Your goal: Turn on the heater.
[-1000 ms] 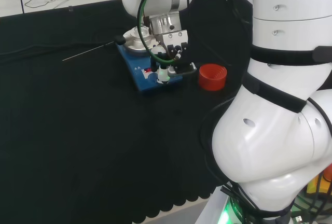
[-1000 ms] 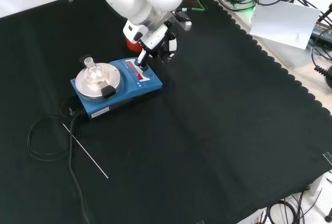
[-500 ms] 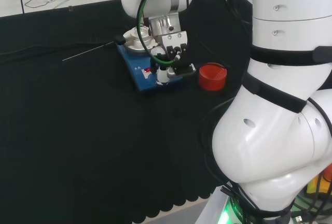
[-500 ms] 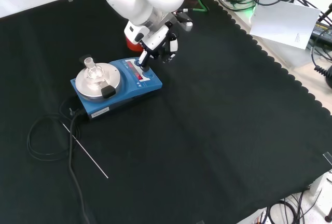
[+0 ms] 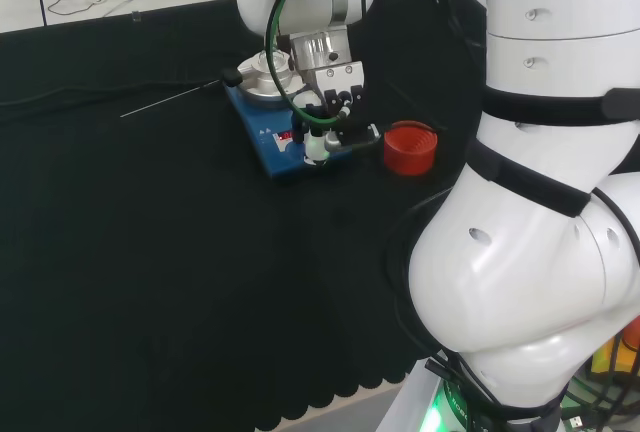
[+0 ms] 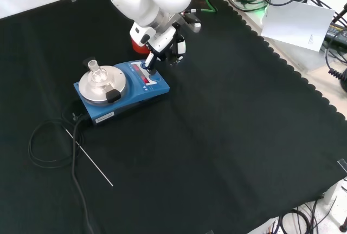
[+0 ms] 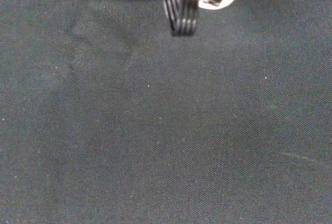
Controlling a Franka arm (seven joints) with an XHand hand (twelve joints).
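The blue heater (image 6: pixel 122 94) sits on the black-clothed tabletop (image 6: pixel 217 136), and everything else is best placed against it. Its round silver plate (image 6: pixel 102 85) takes up the half that lies to the left in the front view, with a small clear glass vessel (image 6: pixel 96 72) resting on top, presumably so it can be warmed once the unit runs. The sloped control panel (image 6: pixel 150 80) occupies the other end of the heater, which is why the arm brings the hand (image 6: pixel 165 47) down over that end rather than over the plate. In the front view one dark finger reaches down to the panel's far edge, its tip at or just above the controls; the head view shows the hand (image 5: pixel 325 122) directly above the same end, with a light fingertip close to a small red spot on the panel. The fingers appear partly curled with one extended to poke, clamped on nothing, though whether the tip actually touches the switch cannot be told. A single pointing finger suits a small control, since a flat palm would risk hitting neighbouring ones. A red ring stand (image 5: pixel 409 147) rests just beyond the heater's control end, close beside the hand. A thin rod (image 6: pixel 89 158) and a looped black cable (image 6: pixel 46 147) lie on the cloth off the heater's plate end, well clear of the work.
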